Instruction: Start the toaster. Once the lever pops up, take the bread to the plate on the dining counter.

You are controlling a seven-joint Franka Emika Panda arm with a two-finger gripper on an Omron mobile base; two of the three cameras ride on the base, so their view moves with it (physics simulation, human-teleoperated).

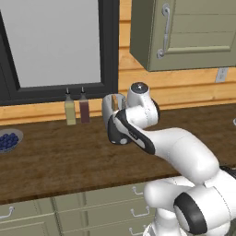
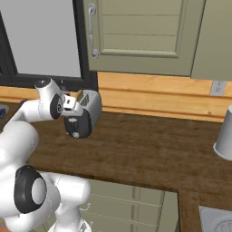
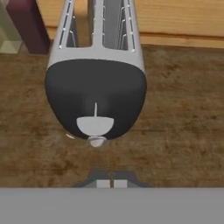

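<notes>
Toaster (image 3: pixel 95 83) on wooden worktop (image 1: pixel 69 161), wall apparently plank-clad.

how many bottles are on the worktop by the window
2: a pale yellowish bottle and a dark red bottle, side by side at the wall, just left of the toaster.

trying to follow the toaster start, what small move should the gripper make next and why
Probably ease forward and down onto the lever. The gripper is shut and sits just short of the toaster, centred on its black front panel, so the closed fingertips look lined up to press the lever.
</notes>
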